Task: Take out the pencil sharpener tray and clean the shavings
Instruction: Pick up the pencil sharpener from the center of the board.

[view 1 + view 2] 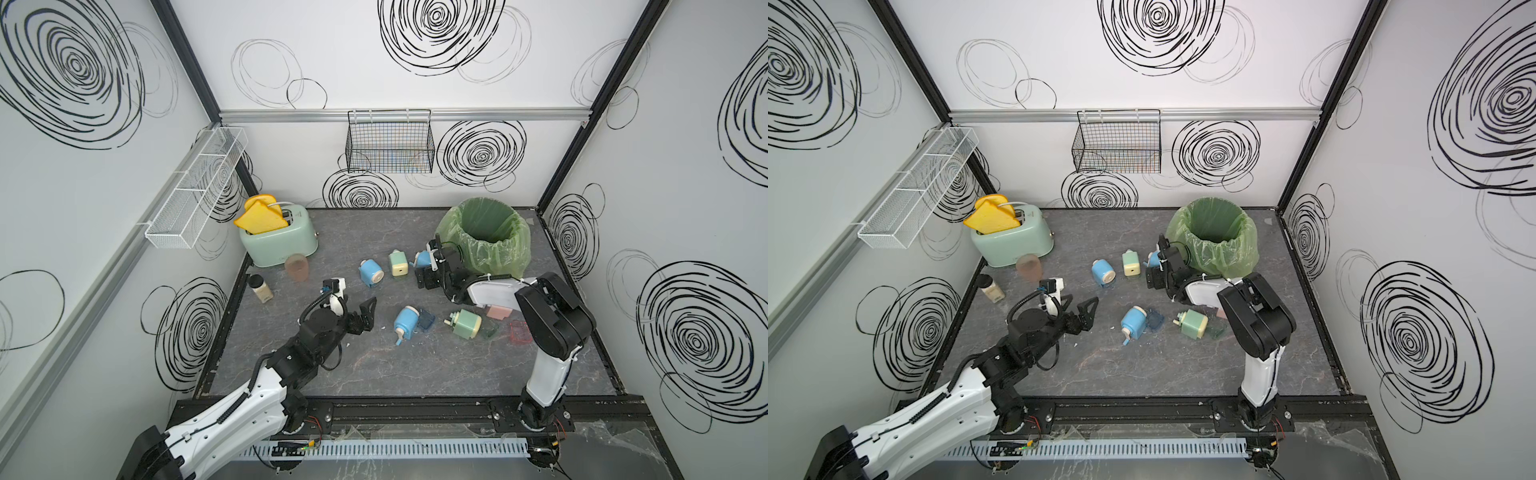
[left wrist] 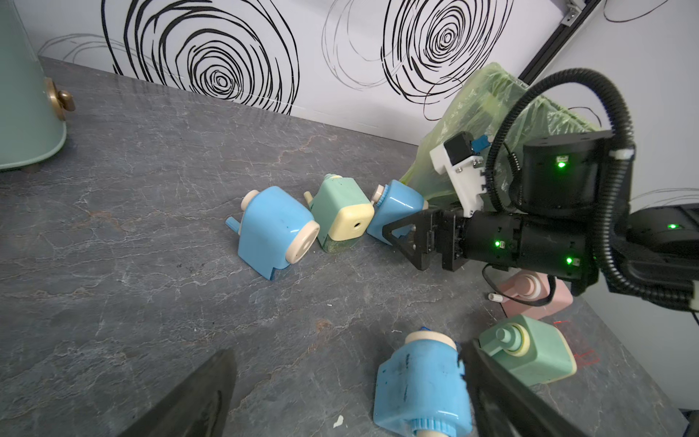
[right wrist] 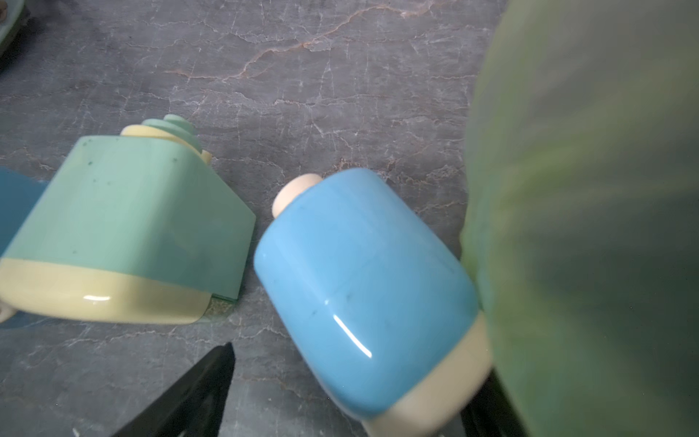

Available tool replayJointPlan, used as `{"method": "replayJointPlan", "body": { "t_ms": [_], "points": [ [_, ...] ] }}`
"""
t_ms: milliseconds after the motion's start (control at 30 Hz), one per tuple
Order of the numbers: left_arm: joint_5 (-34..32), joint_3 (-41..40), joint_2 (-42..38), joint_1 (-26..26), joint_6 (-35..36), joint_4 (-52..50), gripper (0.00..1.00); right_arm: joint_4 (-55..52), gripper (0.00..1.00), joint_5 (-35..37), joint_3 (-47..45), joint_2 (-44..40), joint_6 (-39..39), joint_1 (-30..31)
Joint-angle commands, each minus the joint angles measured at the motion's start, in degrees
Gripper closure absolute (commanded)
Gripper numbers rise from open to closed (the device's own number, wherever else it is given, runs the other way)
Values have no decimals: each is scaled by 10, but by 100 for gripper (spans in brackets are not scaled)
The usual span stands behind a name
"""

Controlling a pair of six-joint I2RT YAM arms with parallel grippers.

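I count six sharpeners (image 1: pixel 467 325) and three loose trays (image 1: pixel 427 319). My left gripper (image 1: pixel 357 301) gapes; my right gripper (image 1: pixel 428 262) straddles the far-right blue sharpener (image 1: pixel 421 258), spread.

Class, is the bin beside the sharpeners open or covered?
Open: the bin has no lid, and its inside shows from above.

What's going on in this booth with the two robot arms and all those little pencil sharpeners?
The right gripper stands open around a glossy blue plastic pencil sharpener beside the green-lined waste bin, not yet clearly gripping it. The left gripper hovers open and empty over the grey marbled table. Nearer the arms, another blue sharpener lies on its side with a clear blue tray already out beside it.
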Motion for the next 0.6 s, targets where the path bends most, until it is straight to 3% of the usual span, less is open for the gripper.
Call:
{"method": "replayJointPlan", "body": {
  "t_ms": [0,300,467,567],
  "points": [
    [10,-5,-1,7,-8,22,3,24,14,-40,8,-7,-11,1],
    [22,-8,8,15,-13,33,3,13,21,-79,-26,-45,10,10],
    [21,-10,1,17,-13,31,3,-3,0,-44,-32,-51,2,6],
    [21,-11,0,18,-13,33,3,-19,2,-40,-13,-34,-4,2]
  ]
}}
